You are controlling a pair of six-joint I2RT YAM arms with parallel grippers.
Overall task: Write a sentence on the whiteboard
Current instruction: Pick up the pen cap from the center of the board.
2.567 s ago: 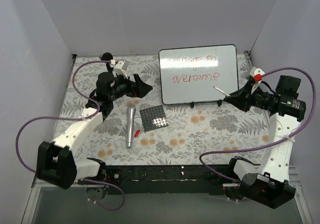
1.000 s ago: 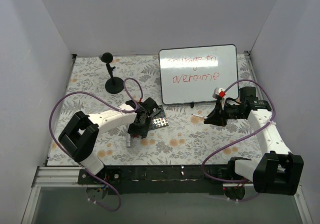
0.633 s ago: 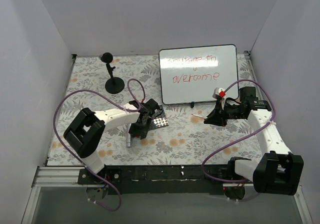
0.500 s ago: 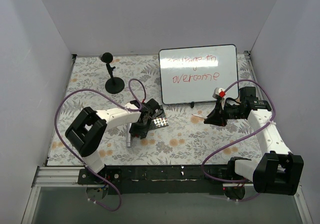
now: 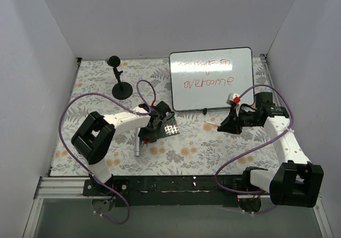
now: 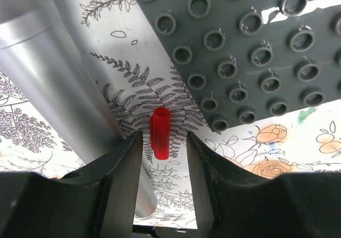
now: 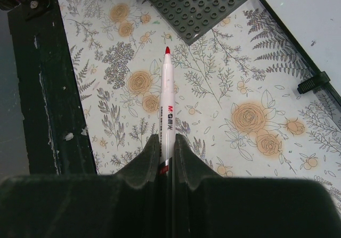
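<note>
The whiteboard stands propped at the back right, and the sentence runs across it in two lines of thin red letters. My right gripper is shut on a white marker whose bare red tip points out over the floral cloth. It hovers in front of the board. My left gripper is low over the cloth. A small red cap lies between its fingertips, with a gap on each side, so the jaws are open.
A silver cylinder lies just left of the cap, touching the left finger's side. A dark studded plate sits to the right of the cap. A black ball-topped stand is at the back left. The whiteboard's corner and foot show in the right wrist view.
The left arm swung in from the back left and came down over the red cap. The right arm drew the marker away from the whiteboard, then held still for the last second.
</note>
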